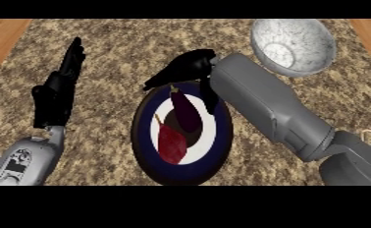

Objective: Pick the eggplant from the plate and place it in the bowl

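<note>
Right robot hand (190,66), fingers relaxed and holding nothing, hovers just above the plate's (145,143) far rim. Eggplant (185,115) lies at the plate's centre. It should probably descend, straddle the eggplant, then carry it toward the bowl (319,40), up-right of the plate.

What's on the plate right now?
The dark purple eggplant lies on the round navy-rimmed white plate, beside a dark red piece. The right hand covers the plate's upper rim.

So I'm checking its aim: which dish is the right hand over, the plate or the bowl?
The plate, dark-rimmed and holding the eggplant; the right hand hovers at its far edge. The bowl sits apart.
</note>
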